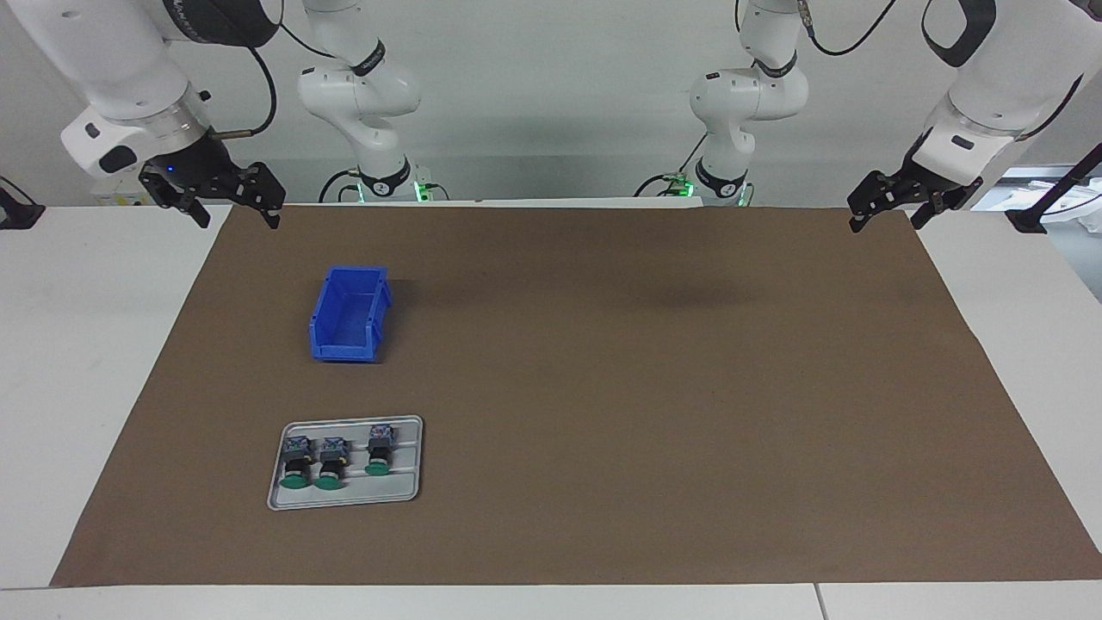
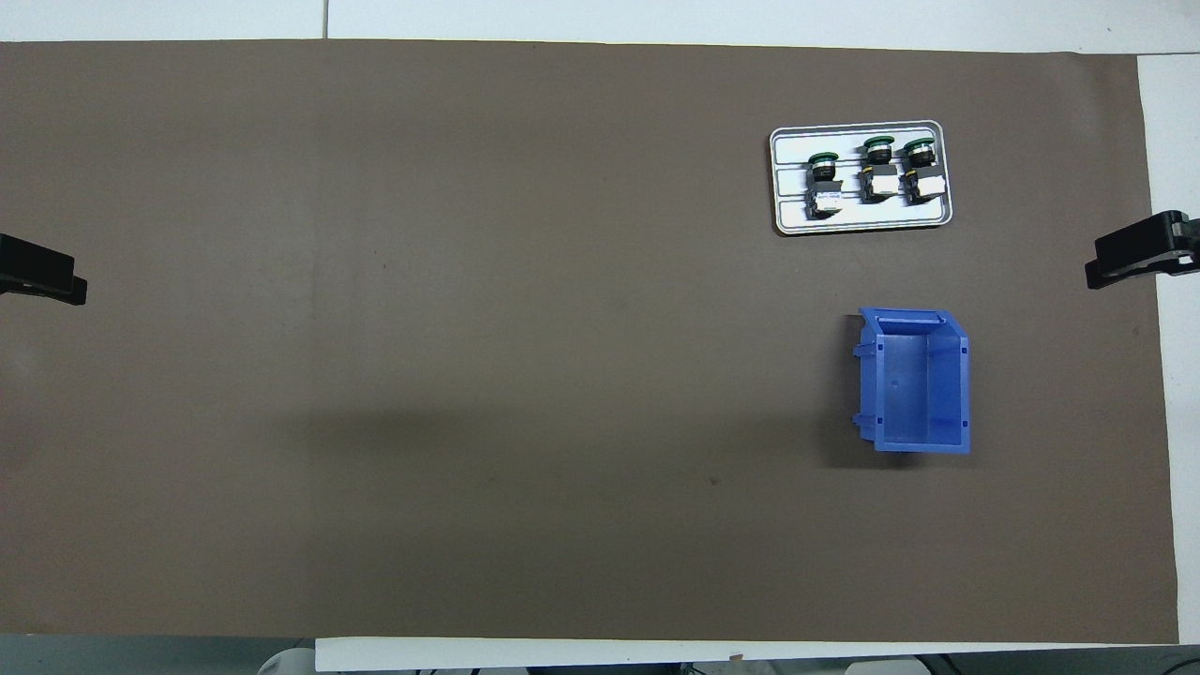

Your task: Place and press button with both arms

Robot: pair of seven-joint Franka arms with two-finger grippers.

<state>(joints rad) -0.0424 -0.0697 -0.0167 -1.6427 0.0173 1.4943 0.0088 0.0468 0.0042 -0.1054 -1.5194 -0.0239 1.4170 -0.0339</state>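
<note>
Three green-capped buttons lie side by side in a grey tray (image 1: 344, 421) toward the right arm's end of the table: one button (image 1: 297, 463), a second (image 1: 331, 463) and a third (image 1: 379, 452). The overhead view shows the same buttons (image 2: 825, 178) (image 2: 878, 169) (image 2: 919, 169) in the tray (image 2: 881, 214). My right gripper (image 1: 238, 220) hangs open over the mat's edge at the right arm's end, well away from the tray. My left gripper (image 1: 885, 222) hangs open over the mat's edge at the left arm's end. Neither holds anything. Only the tips of the left gripper (image 2: 42, 272) and right gripper (image 2: 1139, 253) show from overhead.
An empty blue bin (image 1: 344, 349) (image 2: 914, 394) stands on the brown mat (image 1: 646, 387), nearer to the robots than the tray. Two smaller white arms with green-lit bases (image 1: 387, 185) (image 1: 719, 182) stand at the table's edge by the robots.
</note>
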